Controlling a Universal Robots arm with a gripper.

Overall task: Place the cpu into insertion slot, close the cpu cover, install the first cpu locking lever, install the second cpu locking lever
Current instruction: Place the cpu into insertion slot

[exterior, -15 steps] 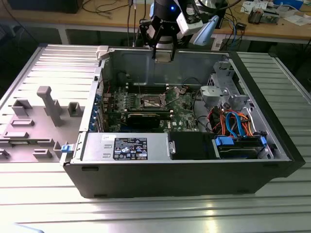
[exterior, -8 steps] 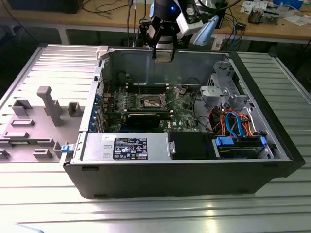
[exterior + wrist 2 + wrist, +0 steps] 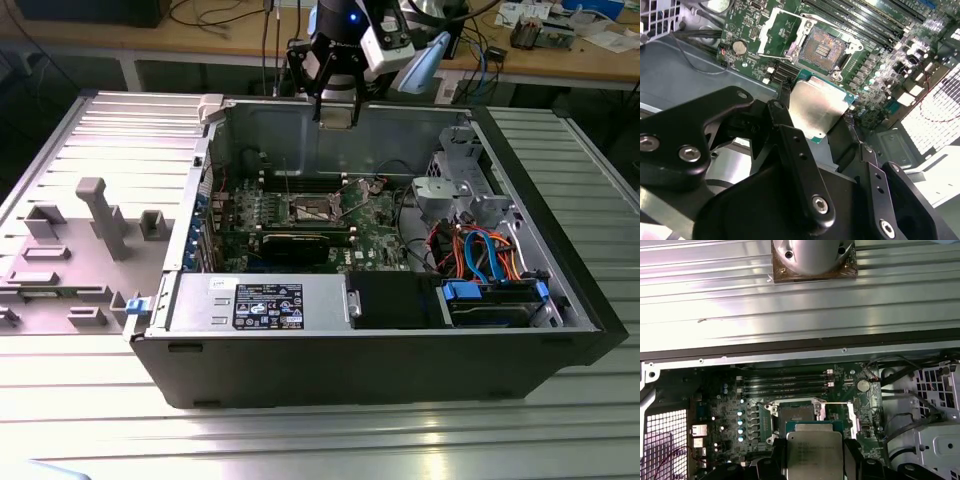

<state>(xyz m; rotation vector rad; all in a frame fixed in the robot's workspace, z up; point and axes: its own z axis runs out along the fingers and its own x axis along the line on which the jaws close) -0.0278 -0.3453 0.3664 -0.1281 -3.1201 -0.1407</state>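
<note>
Second wrist view: gripper point(image 3: 815, 120), jaws closed on the cpu point(image 3: 820, 105); insertion slot point(image 3: 822, 47) apart from it, uncovered.

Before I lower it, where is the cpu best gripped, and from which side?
By two opposite side edges, coming from over its metal top. The cpu is a thin flat square, so only the edges give purchase. The gripper holds it that way, a finger on each edge, slot open beyond.

The cpu point(image 3: 817, 107) sits in the claw point(image 3: 337, 114) above the case point(image 3: 350, 365) on the desk point(image 3: 300, 445), well apart from the insertion slot point(image 3: 822, 47) inside.
</note>
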